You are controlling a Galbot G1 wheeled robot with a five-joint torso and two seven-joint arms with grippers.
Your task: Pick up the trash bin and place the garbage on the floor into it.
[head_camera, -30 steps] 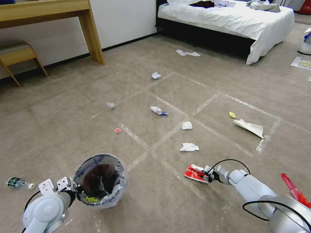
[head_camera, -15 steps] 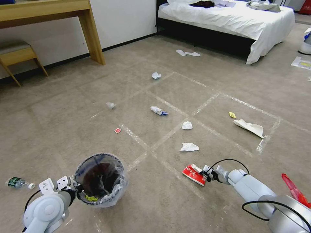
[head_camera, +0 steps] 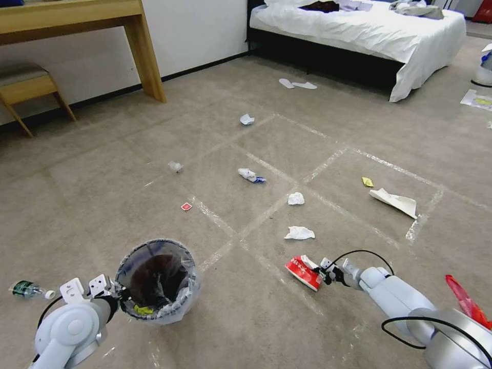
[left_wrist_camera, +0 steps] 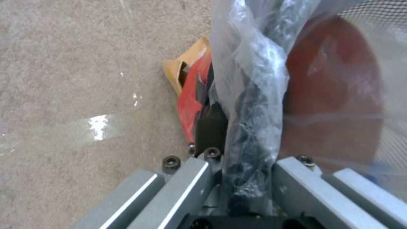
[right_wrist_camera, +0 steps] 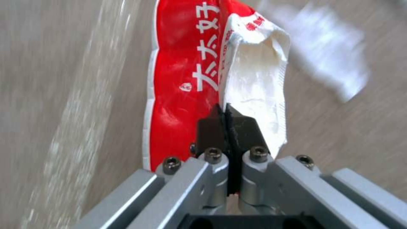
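Bin interior dark; contents hard to make out beyond yellow scrap (head_camera: 144, 309) near rim. Floor (head_camera: 154, 154) litter ahead: white tissues (head_camera: 299, 233), small red wrapper (head_camera: 186, 206), yellow wrapper (head_camera: 367, 182), folded paper (head_camera: 394, 201), plastic bottle (head_camera: 25, 289) at my far left. Trash bin (head_camera: 156, 279), clear-lined, at lower left; my left gripper (head_camera: 117, 295) clamped on its rim and liner. My right gripper (head_camera: 322, 275) pinched tight on opened red-white packet (head_camera: 303, 272), low at floor, right of bin.
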